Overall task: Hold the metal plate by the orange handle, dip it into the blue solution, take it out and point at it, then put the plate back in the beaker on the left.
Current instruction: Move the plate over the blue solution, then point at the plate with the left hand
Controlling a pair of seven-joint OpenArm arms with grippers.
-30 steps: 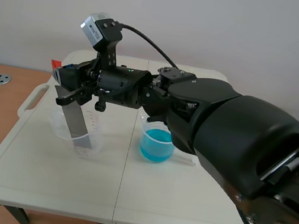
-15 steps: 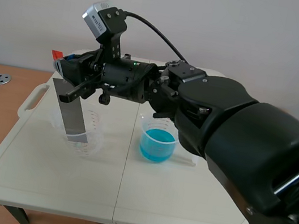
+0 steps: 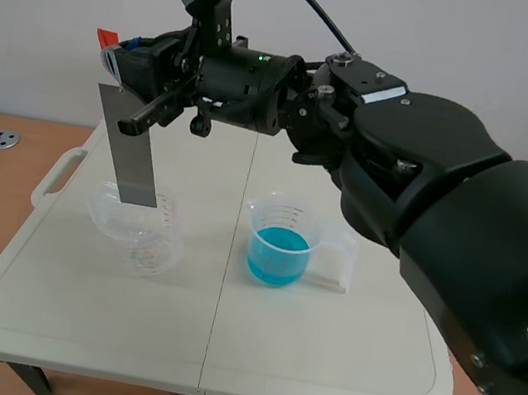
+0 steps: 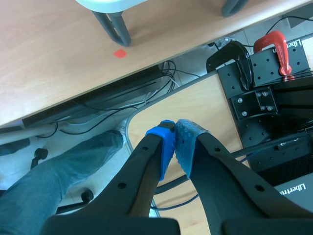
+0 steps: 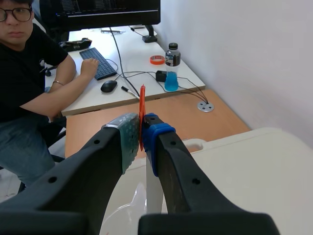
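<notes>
The right gripper (image 3: 117, 56) reaches across from the right and hangs high over the left half of the white folding table (image 3: 319, 354). Its jaws are clamped on the thin orange handle (image 5: 142, 105). The plate (image 3: 128, 149) hangs from the handle, nearly upright with a slight tilt. Its lower edge is at the mouth of the clear beaker (image 3: 136, 232), and I cannot tell whether it dips inside. The second beaker (image 3: 285, 223) stands near the table's middle, well apart from the plate, with the blue solution (image 3: 276, 257) filling its lower part.

The left gripper (image 4: 175, 133) does not show in the scene view. In its own view its jaws are closed on nothing, the pads touching. Under it are a wooden desk top (image 4: 58, 54), the table's legs (image 4: 111, 27), loose cables (image 4: 146, 93), a leg in jeans (image 4: 49, 181) and a red clamp (image 4: 274, 44) on black perforated board.

A plain pale wall (image 3: 450, 56) stands behind the table. On the wooden desk top to the left lies a round metal socket (image 3: 0, 140) with cables. The right wrist view shows a person (image 5: 34, 78) in a black shirt at a white desk (image 5: 142, 73), one hand on a keyboard (image 5: 100, 62). Also on the desk are a mouse (image 5: 108, 86), a tape roll (image 5: 157, 59) and a bottle (image 5: 171, 73) of blue liquid.
</notes>
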